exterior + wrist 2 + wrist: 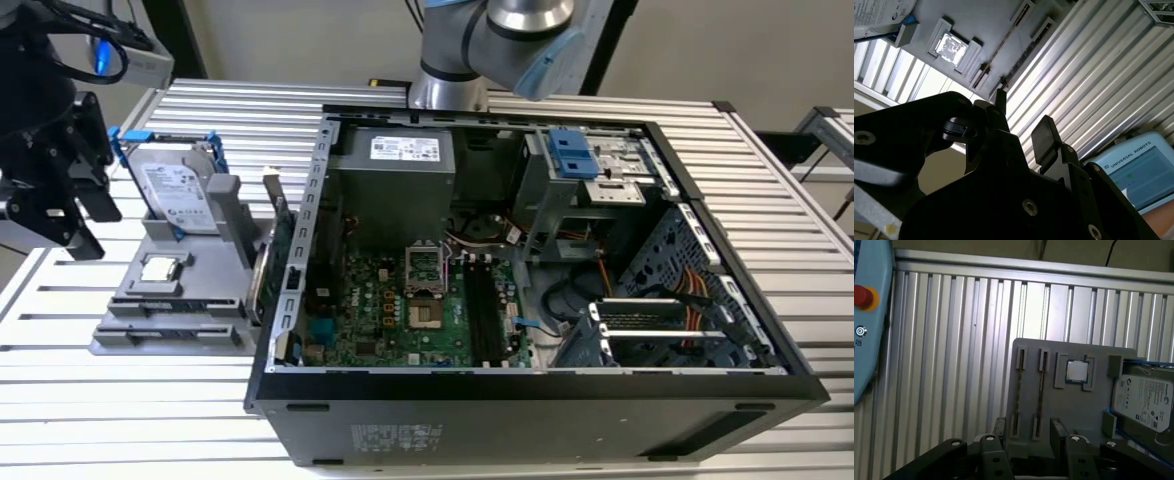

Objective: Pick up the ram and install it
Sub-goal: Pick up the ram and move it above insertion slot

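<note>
While the gripper (1028, 426) hangs open and empty, the ram (1040, 390) sits edge-up in its gray holder (1079, 407) just beyond it, long axis square to the jaw gap.

Ribbed aluminium table (801, 200), bright reflections on slats; pale beige wall (307, 40) behind.

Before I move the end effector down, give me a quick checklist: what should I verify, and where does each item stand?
1. End effector open, nothing in it: ok.
2. Ram on edge in the gray fixture, not yet picked: ok.
3. Ram lies between the fingers in the first wrist view: not yet; height above it: cannot tell.
4. CPU chip and hard drive apart from the ram: ok.
5. Memory slots in the open case look free: ok; latches: cannot tell.
</note>
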`<act>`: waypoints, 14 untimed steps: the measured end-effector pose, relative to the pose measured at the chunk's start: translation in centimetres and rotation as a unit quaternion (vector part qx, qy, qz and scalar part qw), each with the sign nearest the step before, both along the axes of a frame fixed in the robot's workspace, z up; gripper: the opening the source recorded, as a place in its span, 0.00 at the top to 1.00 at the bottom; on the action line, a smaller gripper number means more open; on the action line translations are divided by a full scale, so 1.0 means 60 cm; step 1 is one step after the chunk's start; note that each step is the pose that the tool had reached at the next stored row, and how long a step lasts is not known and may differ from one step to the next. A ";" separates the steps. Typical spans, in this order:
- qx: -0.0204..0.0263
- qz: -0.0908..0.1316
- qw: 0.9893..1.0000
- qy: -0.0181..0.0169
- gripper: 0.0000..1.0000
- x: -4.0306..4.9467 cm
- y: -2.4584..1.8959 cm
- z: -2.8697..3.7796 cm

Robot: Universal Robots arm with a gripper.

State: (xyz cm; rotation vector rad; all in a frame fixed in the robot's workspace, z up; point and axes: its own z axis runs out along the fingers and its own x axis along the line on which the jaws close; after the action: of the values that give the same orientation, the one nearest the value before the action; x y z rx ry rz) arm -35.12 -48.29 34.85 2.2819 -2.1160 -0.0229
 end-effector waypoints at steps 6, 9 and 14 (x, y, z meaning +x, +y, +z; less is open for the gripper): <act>-0.003 0.000 1.000 0.000 0.00 0.000 0.0000 -0.007; -0.004 -0.001 1.000 0.000 0.00 0.000 0.0001 -0.011; -0.006 -0.001 1.000 0.000 0.00 0.000 0.0001 -0.016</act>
State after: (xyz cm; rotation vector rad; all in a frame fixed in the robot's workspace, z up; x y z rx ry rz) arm -35.13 -48.28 33.86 2.2730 -2.1120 -0.0095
